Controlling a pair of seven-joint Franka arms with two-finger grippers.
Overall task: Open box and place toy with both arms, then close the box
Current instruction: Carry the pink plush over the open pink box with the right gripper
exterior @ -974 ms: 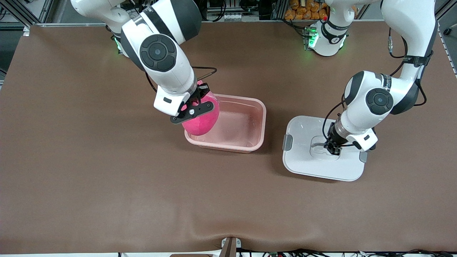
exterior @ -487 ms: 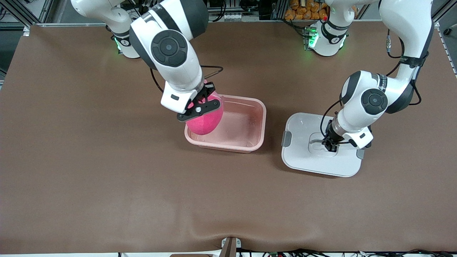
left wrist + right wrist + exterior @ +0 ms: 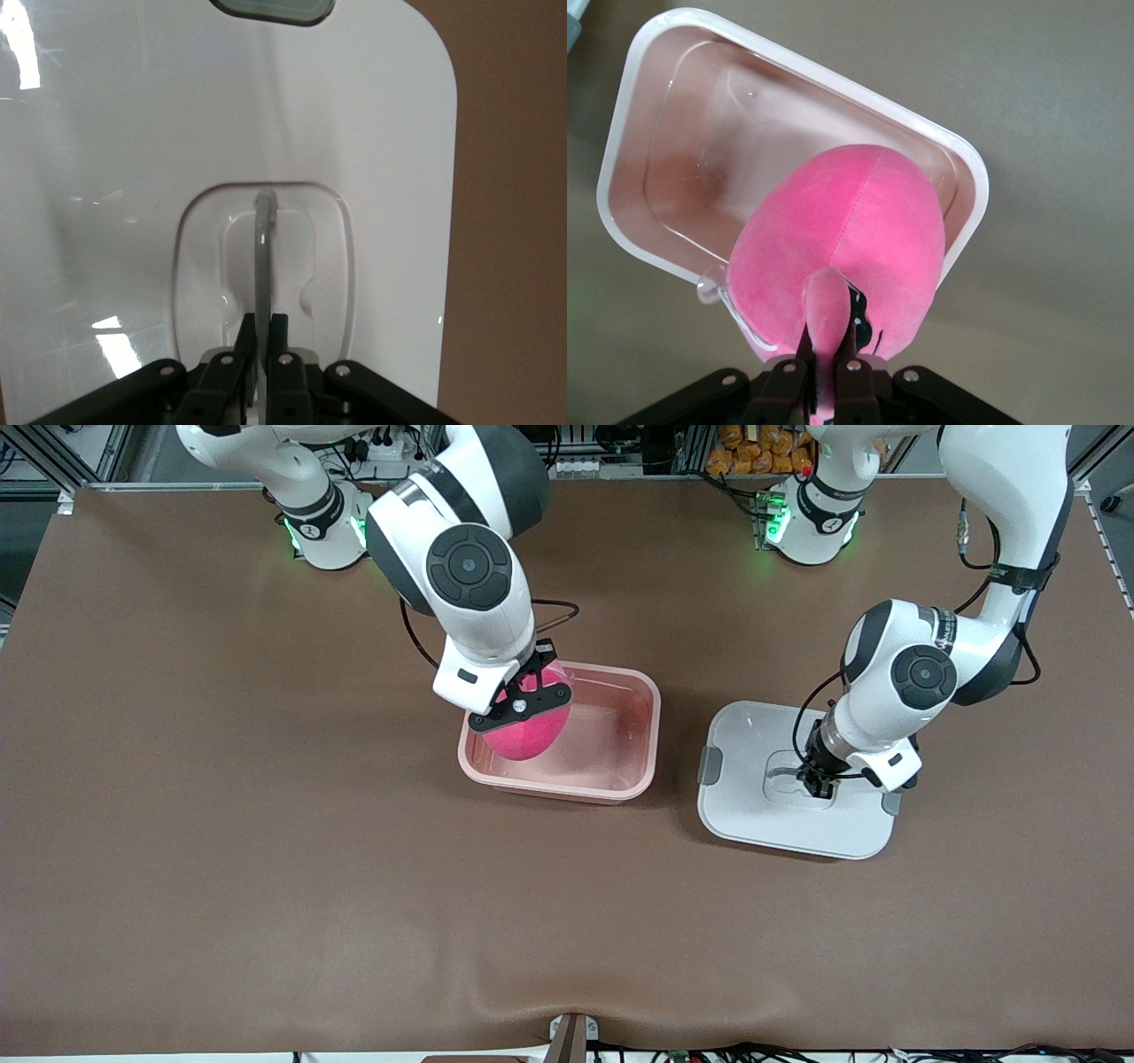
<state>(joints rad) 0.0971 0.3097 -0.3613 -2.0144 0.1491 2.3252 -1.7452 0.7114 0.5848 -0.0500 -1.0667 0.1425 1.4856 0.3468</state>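
Right pincer (image 3: 526, 701) clamped the toy (image 3: 528, 731) over the tub (image 3: 640, 731); left pincer (image 3: 813, 784) gripped the lid (image 3: 753, 815) handle (tub's 3 o'clock) above the worktop (image 3: 266, 824).

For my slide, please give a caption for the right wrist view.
Right gripper holds the pink toy over the open tub.

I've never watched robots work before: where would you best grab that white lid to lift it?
By the thin grey handle standing in the lid's central hollow, from straight above. The lid is flat and wide; only that upright strip fits between two fingers. The left gripper pinches it there now.
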